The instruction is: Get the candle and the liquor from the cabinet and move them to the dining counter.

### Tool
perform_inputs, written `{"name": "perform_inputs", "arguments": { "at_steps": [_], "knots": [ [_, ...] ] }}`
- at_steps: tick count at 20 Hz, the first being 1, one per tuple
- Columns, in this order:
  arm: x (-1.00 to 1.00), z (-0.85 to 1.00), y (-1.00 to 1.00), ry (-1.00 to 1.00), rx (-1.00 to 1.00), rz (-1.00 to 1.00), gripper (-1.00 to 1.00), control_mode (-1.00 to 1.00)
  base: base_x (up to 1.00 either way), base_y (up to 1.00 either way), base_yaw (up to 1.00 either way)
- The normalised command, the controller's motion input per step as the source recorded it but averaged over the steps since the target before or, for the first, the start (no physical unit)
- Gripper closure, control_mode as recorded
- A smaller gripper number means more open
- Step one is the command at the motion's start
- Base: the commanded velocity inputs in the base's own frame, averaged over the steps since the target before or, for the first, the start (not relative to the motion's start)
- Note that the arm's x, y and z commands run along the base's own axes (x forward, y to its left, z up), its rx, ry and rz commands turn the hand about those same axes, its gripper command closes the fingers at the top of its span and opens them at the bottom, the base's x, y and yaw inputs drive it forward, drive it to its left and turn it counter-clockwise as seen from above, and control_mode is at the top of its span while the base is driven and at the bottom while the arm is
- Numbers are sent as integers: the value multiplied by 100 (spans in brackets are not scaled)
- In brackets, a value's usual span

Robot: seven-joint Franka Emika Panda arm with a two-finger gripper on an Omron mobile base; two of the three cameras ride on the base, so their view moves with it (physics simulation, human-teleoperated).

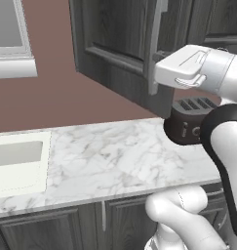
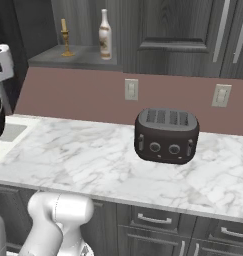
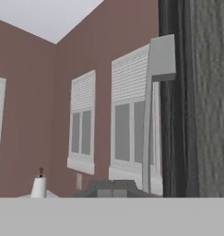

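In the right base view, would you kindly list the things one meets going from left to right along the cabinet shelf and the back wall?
candle → liquor → first wall outlet → toaster → second wall outlet

You get even, soft rendered light in all three views, without glare. The marble worktop [image 2: 93, 160] is bright; the cabinet [image 2: 88, 30] interior is dim. A faint shadow sits under the toaster [image 2: 166, 135]. Edges look slightly soft and low-resolution.
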Motion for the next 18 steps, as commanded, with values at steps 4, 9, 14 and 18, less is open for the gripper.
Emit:
{"name": "perform_inputs", "arguments": {
  "at_steps": [4,9,14,18],
  "knots": [
    [0,0,38,0,0,0,100,-100,0,0,0],
    [0,0,29,0,0,0,100,-100,0,0,0],
    [0,0,11,0,0,0,100,-100,0,0,0],
    [0,0,0,0,0,0,100,-100,0,0,0]
  ]
}}
